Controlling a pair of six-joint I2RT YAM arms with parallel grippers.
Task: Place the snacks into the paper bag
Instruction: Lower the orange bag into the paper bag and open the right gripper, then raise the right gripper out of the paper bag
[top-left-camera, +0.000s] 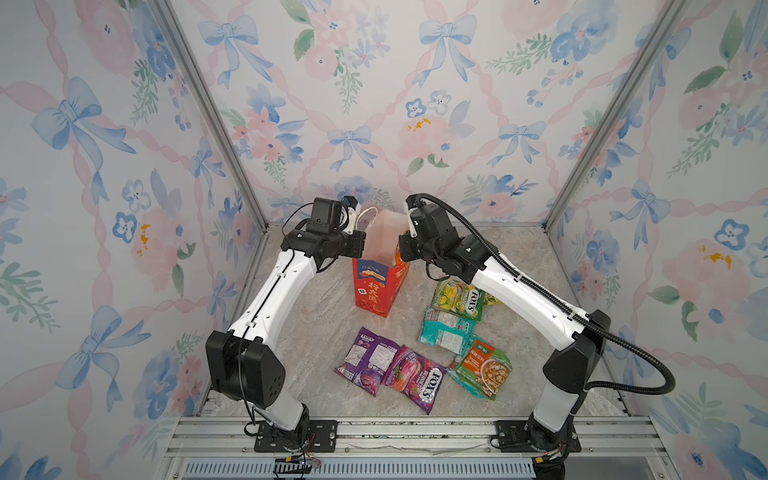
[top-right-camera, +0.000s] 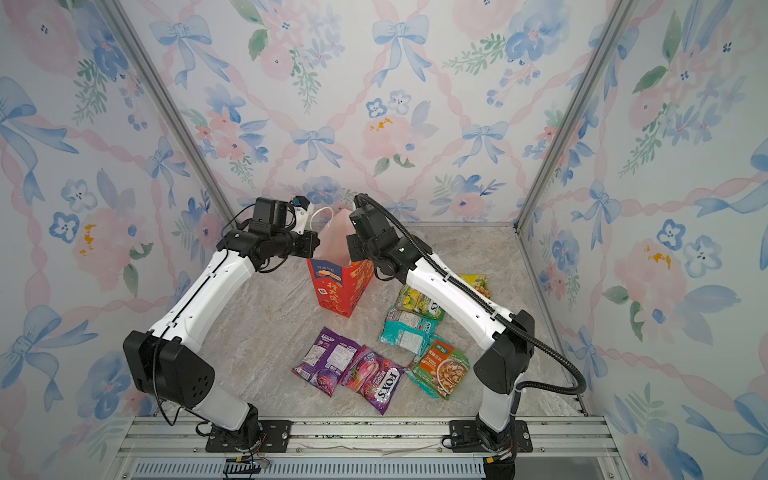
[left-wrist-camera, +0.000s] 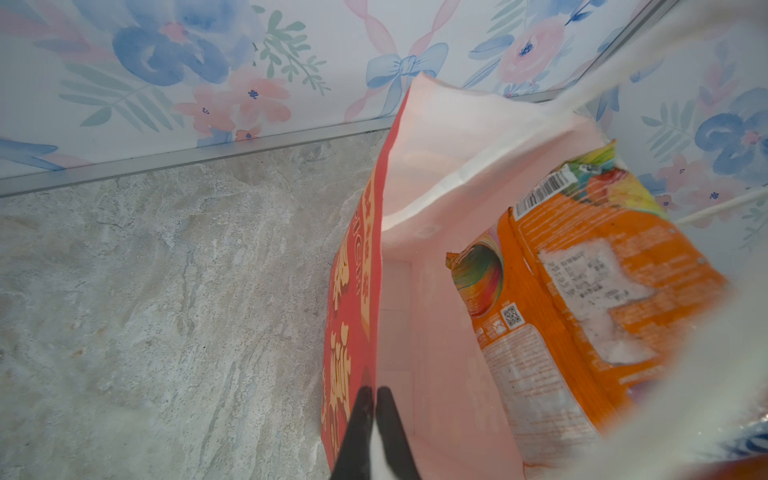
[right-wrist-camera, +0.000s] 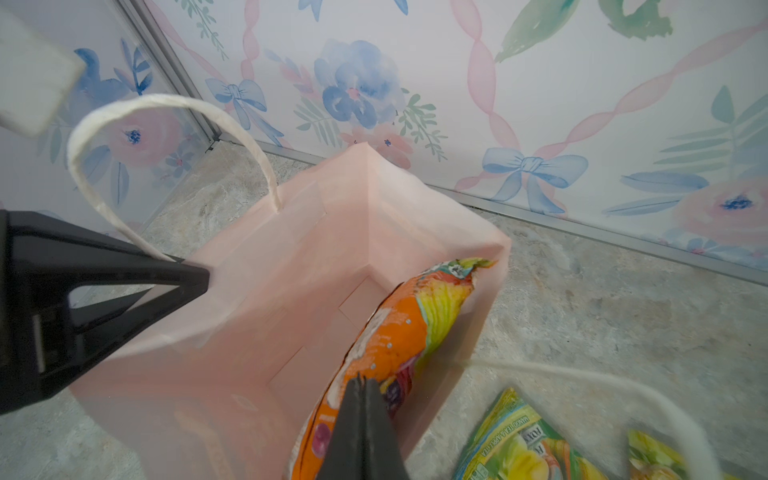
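Observation:
The red paper bag (top-left-camera: 376, 291) (top-right-camera: 336, 291) stands upright at the back middle, mouth open. My left gripper (left-wrist-camera: 374, 392) (right-wrist-camera: 203, 278) is shut on its rim beside a white cord handle (right-wrist-camera: 166, 104). My right gripper (right-wrist-camera: 363, 380) is shut on the top edge of an orange snack packet (right-wrist-camera: 399, 332) (left-wrist-camera: 582, 291), which hangs tilted inside the bag against its right wall. On the table lie purple (top-left-camera: 365, 359), magenta (top-left-camera: 415, 378), teal (top-left-camera: 446, 330), green (top-left-camera: 482, 370) and yellow-green (top-left-camera: 459, 301) packets. A yellow packet (top-right-camera: 476, 284) shows beyond my right arm.
The marble tabletop (top-left-camera: 311, 332) is walled on three sides by floral panels. A metal rail (top-left-camera: 395, 432) with both arm bases runs along the front. The bag's second cord handle (right-wrist-camera: 582, 374) hangs outside, over the yellow-green packet (right-wrist-camera: 519, 444).

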